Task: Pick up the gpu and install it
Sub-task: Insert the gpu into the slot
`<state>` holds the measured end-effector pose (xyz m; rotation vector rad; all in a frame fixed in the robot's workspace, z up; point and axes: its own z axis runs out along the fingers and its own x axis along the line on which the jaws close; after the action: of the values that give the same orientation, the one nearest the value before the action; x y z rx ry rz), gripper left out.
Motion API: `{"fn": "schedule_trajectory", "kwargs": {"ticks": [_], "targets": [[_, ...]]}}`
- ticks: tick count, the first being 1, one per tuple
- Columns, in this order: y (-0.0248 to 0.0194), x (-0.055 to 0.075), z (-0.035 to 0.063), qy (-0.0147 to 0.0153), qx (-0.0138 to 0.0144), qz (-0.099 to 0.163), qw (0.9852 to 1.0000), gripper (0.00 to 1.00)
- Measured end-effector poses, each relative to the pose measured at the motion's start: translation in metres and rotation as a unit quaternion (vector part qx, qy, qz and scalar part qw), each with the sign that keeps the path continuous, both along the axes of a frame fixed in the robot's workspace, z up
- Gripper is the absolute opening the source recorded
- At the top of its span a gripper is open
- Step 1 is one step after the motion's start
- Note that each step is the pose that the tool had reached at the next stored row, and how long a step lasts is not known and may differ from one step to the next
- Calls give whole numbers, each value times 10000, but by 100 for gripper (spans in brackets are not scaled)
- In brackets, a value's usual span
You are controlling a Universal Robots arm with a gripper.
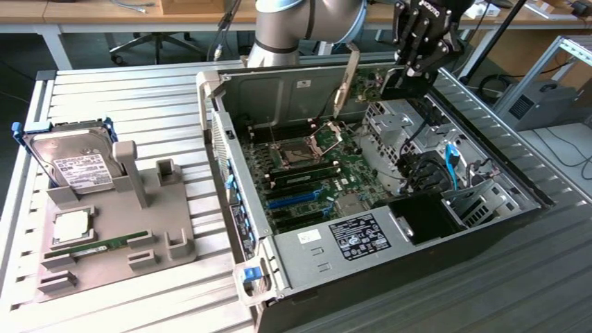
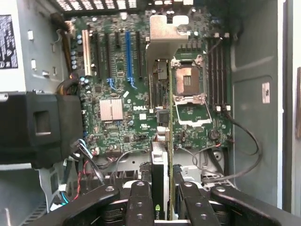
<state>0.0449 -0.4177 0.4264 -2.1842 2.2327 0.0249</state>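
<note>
From where I stand the pincer (image 2: pixel 162 200) is pinching the gpu (image 2: pixel 160 155) on edge above the open computer case (image 1: pixel 215 125), and any tilt in that thin grip could make it miss the blue slot (image 2: pixel 128 52) and scrape the motherboard (image 2: pixel 117 127).

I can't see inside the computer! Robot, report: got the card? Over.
Gripper shut on the gpu. Card above the motherboard, not slotted. Nothing seen in the way.

Thin, dark gpu (image 2: pixel 161 160) with silvery end bracket (image 1: pixel 350 73), held on edge. Clamped at 1 end between the gripper (image 2: pixel 163 188) fingers, raised over the motherboard (image 2: pixel 117 94), bracket at the far end.
</note>
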Motion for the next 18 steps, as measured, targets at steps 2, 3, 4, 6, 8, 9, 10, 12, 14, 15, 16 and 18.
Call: {"fn": "schedule_trajectory", "kwargs": {"ticks": [2,3,4,6,8,9,10,12,14,15,16,18], "targets": [[0,0,1,0,-3,24,10000,27],[0,0,1,0,-3,24,10000,27],[0,0,1,1,-3,24,10000,27],[0,-6,0,1,-5,25,10000,27],[0,-43,1,1,-19,24,10000,27],[0,-59,0,1,-25,24,10000,27],[0,-79,0,1,-32,24,10000,27],[0,-139,-2,0,-48,23,10000,27],[0,-217,-4,1,-63,24,10000,27],[0,-242,-4,0,-68,23,10000,27],[0,-270,-5,1,-73,24,10000,27],[0,-325,-6,1,-84,24,10000,27]]}}
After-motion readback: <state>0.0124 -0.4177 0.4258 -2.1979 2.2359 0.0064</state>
